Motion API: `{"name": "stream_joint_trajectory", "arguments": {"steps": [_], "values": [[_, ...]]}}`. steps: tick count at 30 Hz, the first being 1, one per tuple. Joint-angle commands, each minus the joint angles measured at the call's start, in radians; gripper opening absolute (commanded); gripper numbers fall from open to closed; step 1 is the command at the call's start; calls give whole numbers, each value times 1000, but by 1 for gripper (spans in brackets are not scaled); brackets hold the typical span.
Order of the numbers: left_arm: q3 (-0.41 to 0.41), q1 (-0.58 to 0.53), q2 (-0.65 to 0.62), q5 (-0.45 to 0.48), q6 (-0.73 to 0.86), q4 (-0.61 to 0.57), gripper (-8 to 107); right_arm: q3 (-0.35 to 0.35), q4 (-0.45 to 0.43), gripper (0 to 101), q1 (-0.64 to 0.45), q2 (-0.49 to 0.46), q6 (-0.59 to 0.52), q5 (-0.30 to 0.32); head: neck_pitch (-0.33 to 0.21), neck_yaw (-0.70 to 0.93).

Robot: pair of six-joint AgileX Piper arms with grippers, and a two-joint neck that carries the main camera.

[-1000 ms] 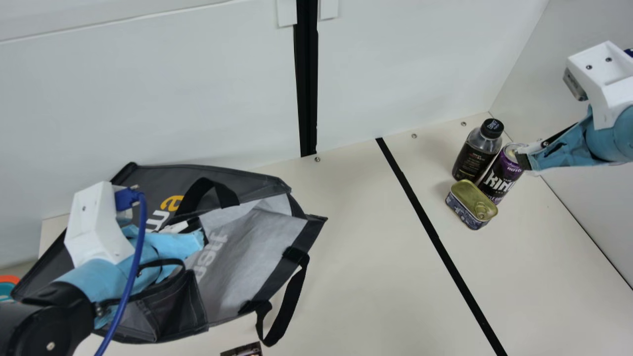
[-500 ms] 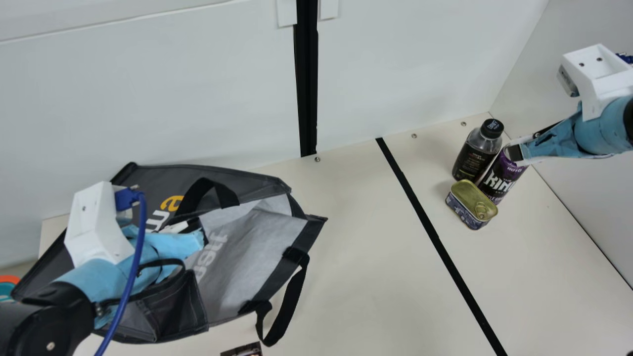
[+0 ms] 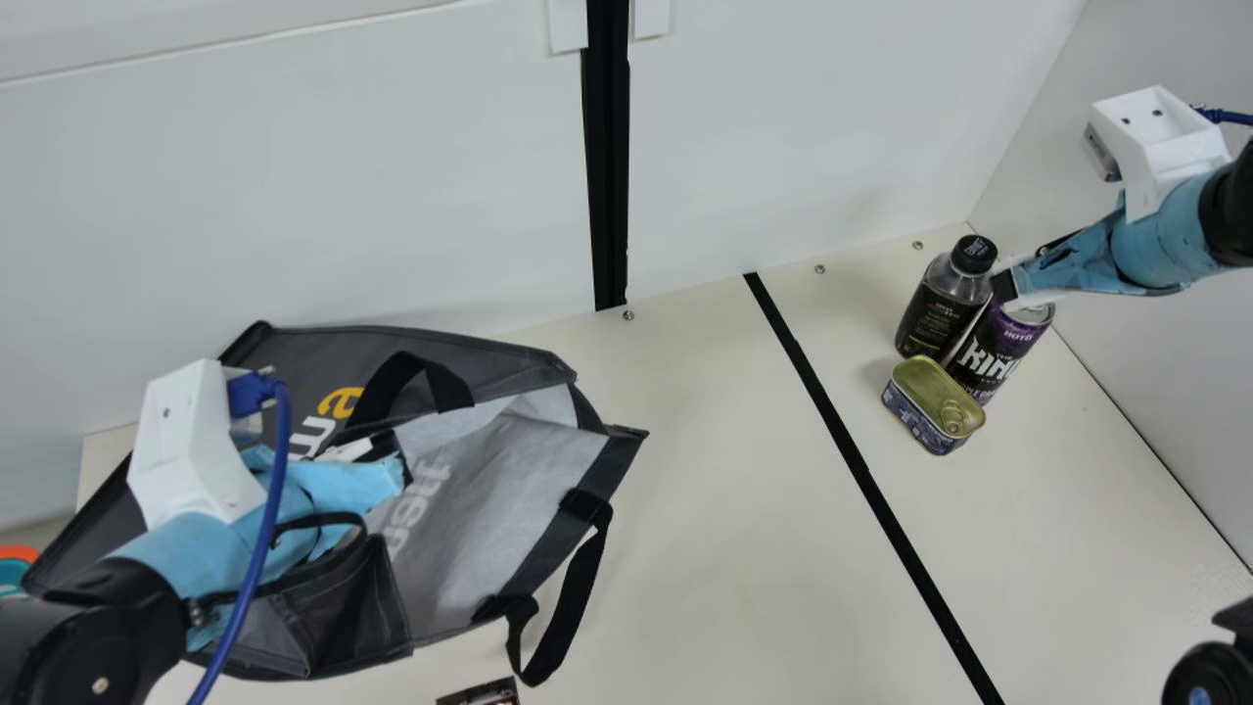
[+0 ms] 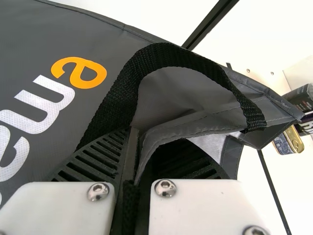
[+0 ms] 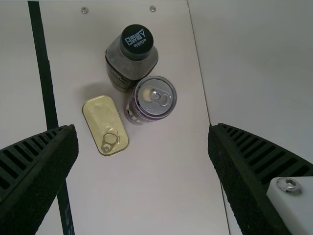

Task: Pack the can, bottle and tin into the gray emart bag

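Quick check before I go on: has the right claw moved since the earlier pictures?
Yes. In the main view, the right claw has shifted left and slightly up, closer to the neck of the bottle, which hasn't moved.

High, slanted main view; close left wrist view across bag (image 3: 352, 617); right one steeply downward; tin (image 3: 935, 392) in all three.

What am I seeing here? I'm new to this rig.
You see two robot arms at a cream table. The main view comes from a camera on the neck between them; each wrist view looks past that arm's own gripper. On the table lies the gray emart bag; toward the main view's right stand a bottle and a can, with a tin beside them. The left gripper pinches the bag's fabric. The right gripper, open above that group, holds nothing.
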Motion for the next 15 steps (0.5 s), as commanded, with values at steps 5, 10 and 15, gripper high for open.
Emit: {"name": "stream_joint_trajectory", "arguments": {"steps": [5, 10, 15], "values": [[0, 0, 0, 0, 0, 0, 10, -26, 10, 91, -9, 49, -6, 1, -23, -2], [0, 0, 0, 0, 0, 0, 10, -44, 21, 91, -19, 88, -12, 0, -23, -2], [0, 0, 0, 0, 0, 0, 10, -54, 29, 91, -26, 123, -17, -7, -23, -2]]}}
